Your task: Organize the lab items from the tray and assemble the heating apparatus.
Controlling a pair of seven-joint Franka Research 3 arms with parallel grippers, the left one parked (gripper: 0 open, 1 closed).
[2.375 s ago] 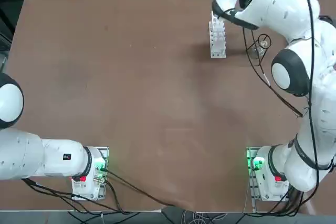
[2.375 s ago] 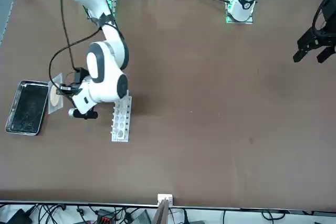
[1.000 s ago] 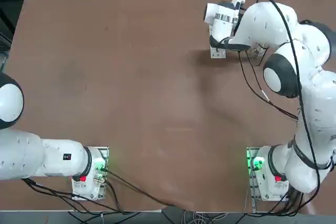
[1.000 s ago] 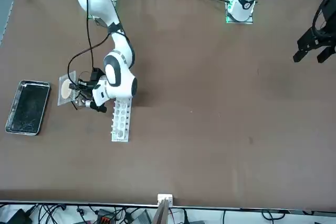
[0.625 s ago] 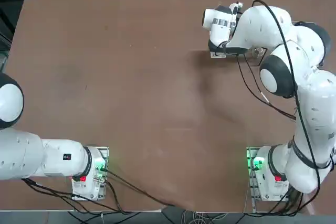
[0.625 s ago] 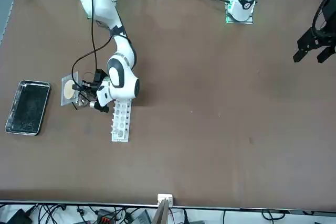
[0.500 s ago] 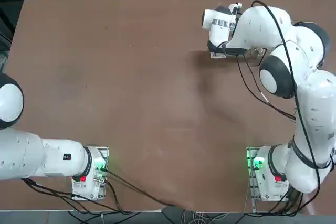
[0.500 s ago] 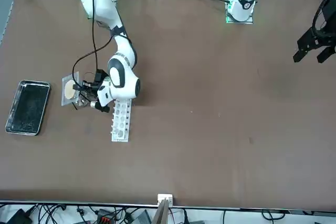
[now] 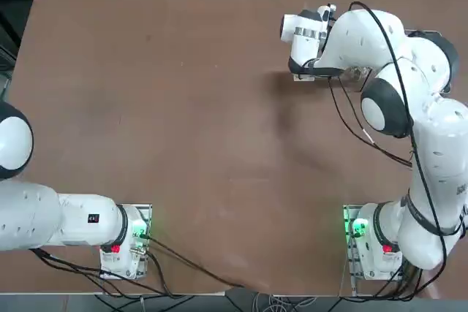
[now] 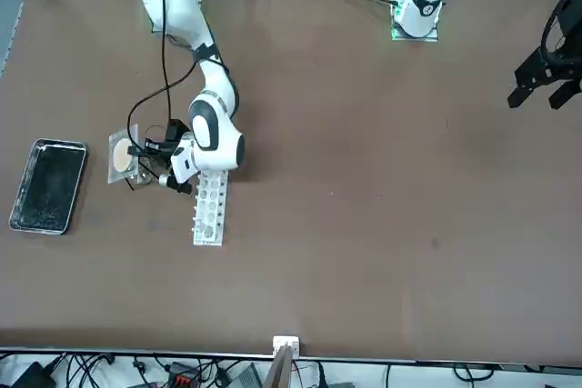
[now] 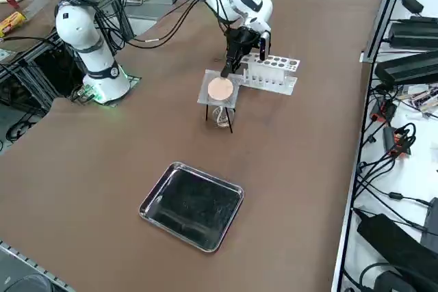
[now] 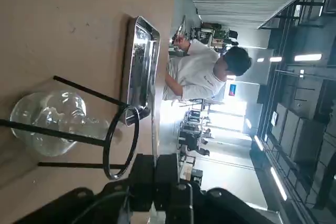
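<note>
1. Right gripper (image 9: pixel 349 71), in the top view, sits at about 1 o'clock on the table, almost wholly buried under the arm's own white links; only a scrap of glass and wire shows there, so the mesh and tray cannot be made out.

2. Front view: gripper (image 10: pixel 138 154) is at 9 o'clock of the rack (image 10: pixel 209 209), pinched shut on the near edge of the mesh (image 10: pixel 121 158), which is held over the tripod (image 10: pixel 136 174). The tray (image 10: pixel 48 186) lies apart at 9 o'clock of that stack, its floor bare.

3. Right side view: mesh (image 11: pixel 220 89) is held flat just above the tripod (image 11: pixel 226 118) with the burner (image 11: pixel 221 117) under it; gripper (image 11: pixel 226 71) grasps the mesh edge at 12 o'clock, just beside the rack (image 11: pixel 271 74).

4. Wrist view: fingers (image 12: pixel 155 174) meet over the mesh edge, seen only edge-on; tripod ring (image 12: pixel 121 142), burner (image 12: pixel 50 123) and tray (image 12: pixel 138 66) show beyond, with a person (image 12: pixel 202 72) in the room behind.

5. Risk, as I judge it: pulling away before the jaws part could drag the mesh off-centre or tip the light tripod onto the burner; a sideways retreat could also knock the rack.
</note>
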